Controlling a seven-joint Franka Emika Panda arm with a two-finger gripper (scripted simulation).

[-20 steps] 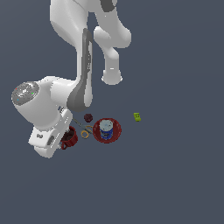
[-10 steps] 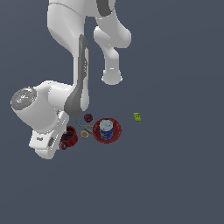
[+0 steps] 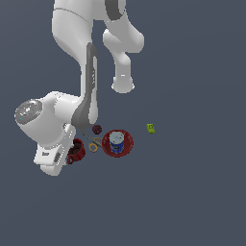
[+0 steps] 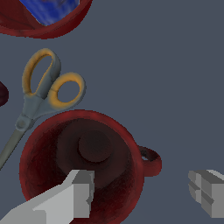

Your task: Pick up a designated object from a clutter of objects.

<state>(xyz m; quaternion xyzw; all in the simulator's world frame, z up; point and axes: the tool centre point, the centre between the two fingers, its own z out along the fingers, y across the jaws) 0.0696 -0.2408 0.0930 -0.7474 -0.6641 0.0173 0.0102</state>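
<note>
Leftmost in the exterior view sits the Panda arm's bulky white wrist, and just to its right, partly tucked under it, stands the dark-red mug (image 3: 77, 151) on the grey floor (image 3: 192, 192). Further right lie the yellow-handled scissors (image 3: 94, 142), their loops near the mug's rim, and just above them in that view rests the small maroon ball (image 3: 97, 129). Next comes the red bowl (image 3: 128, 142) with the blue-white can (image 3: 116, 142) standing in it. Well apart, toward the exterior view's right, lies the tiny lime-green block (image 3: 151, 128).

Up close, the wrist view looks straight down into the mug (image 4: 81, 168), upright, its dark inside and round bottom plain to see and its side handle (image 4: 150, 160) sticking out toward one finger. The gripper (image 4: 144, 194) is spread wide: one grey finger (image 4: 78, 192) shows over the mug's mouth, the other finger (image 4: 208, 190) stands clear outside beyond the handle, so the rim wall and handle fall between them. Neither finger can be seen touching the mug; how high they are above it I cannot tell. The scissors (image 4: 41, 94) lie just beside the mug's rim, blades trailing off past the picture's edge, with the bowl's red edge (image 4: 43, 28) and a patch of the can (image 4: 50, 8) beyond them.
</note>
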